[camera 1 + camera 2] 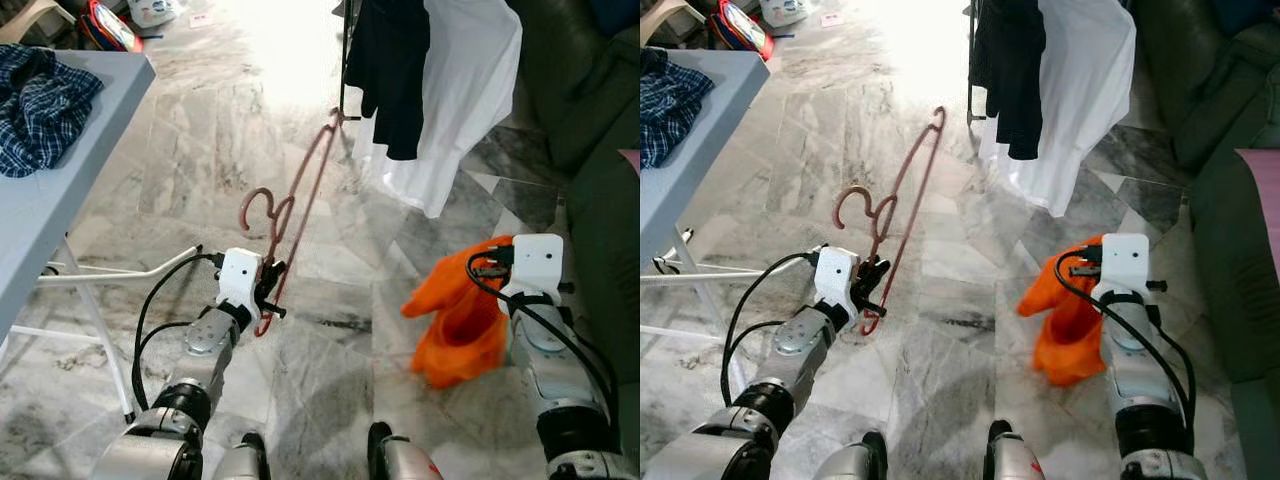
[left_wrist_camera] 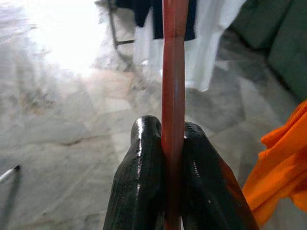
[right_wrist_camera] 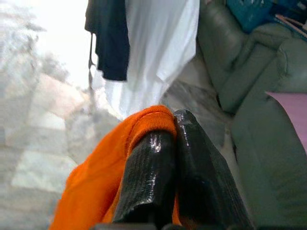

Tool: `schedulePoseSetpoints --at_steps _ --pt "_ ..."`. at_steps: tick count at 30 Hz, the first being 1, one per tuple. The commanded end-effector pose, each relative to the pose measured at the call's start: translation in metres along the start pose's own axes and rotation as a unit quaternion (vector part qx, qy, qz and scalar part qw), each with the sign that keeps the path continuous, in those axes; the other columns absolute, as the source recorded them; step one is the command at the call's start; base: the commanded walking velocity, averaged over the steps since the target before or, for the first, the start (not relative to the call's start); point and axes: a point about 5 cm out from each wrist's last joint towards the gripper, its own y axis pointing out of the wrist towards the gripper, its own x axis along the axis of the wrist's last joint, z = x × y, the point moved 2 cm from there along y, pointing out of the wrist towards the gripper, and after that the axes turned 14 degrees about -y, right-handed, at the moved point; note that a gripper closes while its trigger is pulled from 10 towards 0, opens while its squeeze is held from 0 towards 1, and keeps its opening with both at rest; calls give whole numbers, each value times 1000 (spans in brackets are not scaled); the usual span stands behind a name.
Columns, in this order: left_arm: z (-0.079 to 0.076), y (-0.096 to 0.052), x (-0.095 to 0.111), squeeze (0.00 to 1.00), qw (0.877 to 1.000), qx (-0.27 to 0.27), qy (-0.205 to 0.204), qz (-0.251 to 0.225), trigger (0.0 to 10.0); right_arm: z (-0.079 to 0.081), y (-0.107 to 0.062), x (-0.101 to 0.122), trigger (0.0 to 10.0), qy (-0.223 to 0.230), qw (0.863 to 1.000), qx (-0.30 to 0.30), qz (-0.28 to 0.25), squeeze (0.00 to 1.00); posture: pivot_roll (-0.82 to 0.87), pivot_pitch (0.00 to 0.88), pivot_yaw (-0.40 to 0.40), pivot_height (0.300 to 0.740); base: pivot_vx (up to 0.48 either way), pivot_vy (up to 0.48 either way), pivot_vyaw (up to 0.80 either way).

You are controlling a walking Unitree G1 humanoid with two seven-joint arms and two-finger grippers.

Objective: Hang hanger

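The left gripper [image 1: 268,285] clenches a reddish hanger [image 1: 300,205] held above the marble floor [image 1: 210,160], its long axis slanting up and away toward the dark and white garments [image 1: 440,90] on a rack, hook [image 1: 258,205] curling to the robot's left. The right gripper [image 3: 173,129] grasps an orange cloth [image 1: 455,310].

Both arms are silver metal with ribbed black joints. Behind the left end effector [image 1: 268,290] sits a white box-shaped wrist housing [image 1: 240,275], and black cables [image 1: 150,300] loop back from it. The right wrist housing [image 1: 535,262] looks alike. Each end effector has two glossy, textured black fingers [image 2: 139,191].
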Motion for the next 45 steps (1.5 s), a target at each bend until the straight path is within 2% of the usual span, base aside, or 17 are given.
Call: schedulePoseSetpoints --at_steps 1,3,5,9,12,16,20,23,25,28,30,31,36,37,39,43,45 --pt "6 -6 -9 0 999 40 1 6 10000 6 -4 10 0 17 1000 -2 -26 0 9 222 29 740 0 0 0" --pt "9 -7 -8 0 998 58 1 -1 10000 9 -6 12 0 24 999 0 -31 0 11 220 27 740 0 0 0" --pt "18 -10 -5 0 995 102 9 -18 10000 22 -9 24 0 40 998 8 -51 0 18 206 20 740 0 0 0" --pt "27 -15 0 0 990 135 20 -40 10000 34 -13 37 0 41 996 19 -77 0 12 195 22 740 0 0 0" --pt "31 -19 0 0 988 146 21 -47 10000 36 -18 37 0 44 996 19 -77 0 -6 190 21 740 0 0 0" --pt "31 -15 7 0 989 139 22 -51 10000 38 -25 35 0 42 996 22 -73 0 -23 184 8 740 0 0 0" --pt "31 -6 21 0 989 126 49 -55 10000 43 -23 34 0 45 996 33 -69 0 0 169 -3 740 0 0 0" --pt "42 1 41 0 989 124 64 -52 10000 59 -15 50 0 41 993 70 -87 0 35 112 -28 740 0 0 0" --pt "46 1 44 0 990 116 68 -48 10000 65 -12 56 0 42 992 79 -93 0 61 91 -46 740 0 0 0" --pt "51 -4 39 0 989 104 102 -28 10000 75 -8 56 0 36 990 104 -91 0 100 75 -61 740 0 0 0" --pt "55 -8 33 0 990 99 97 -14 10000 79 -7 60 0 35 988 118 -95 0 105 75 -63 740 0 0 0" --pt "58 -15 25 0 990 91 107 -4 10000 83 -8 61 0 29 986 130 -99 0 116 54 -68 740 0 0 0" --pt "62 -35 4 0 986 102 130 1 10000 83 -14 48 0 30 984 154 -81 0 141 46 -63 740 0 0 0" --pt "62 -35 4 0 986 102 130 1 10000 83 -14 48 0 30 984 154 -81 0 141 46 -63 740 0 0 0" --pt "65 -53 -4 0 982 135 131 -24 10000 75 -20 40 0 26 984 160 -76 0 136 42 -45 740 0 0 0" --pt "70 -71 -13 0 978 179 105 -39 10000 64 -28 37 0 18 983 159 -87 0 121 58 -33 740 0 0 0" --pt "76 -79 -16 0 971 213 97 -43 10000 59 -30 34 0 14 986 145 -83 0 123 64 -45 740 0 0 0"
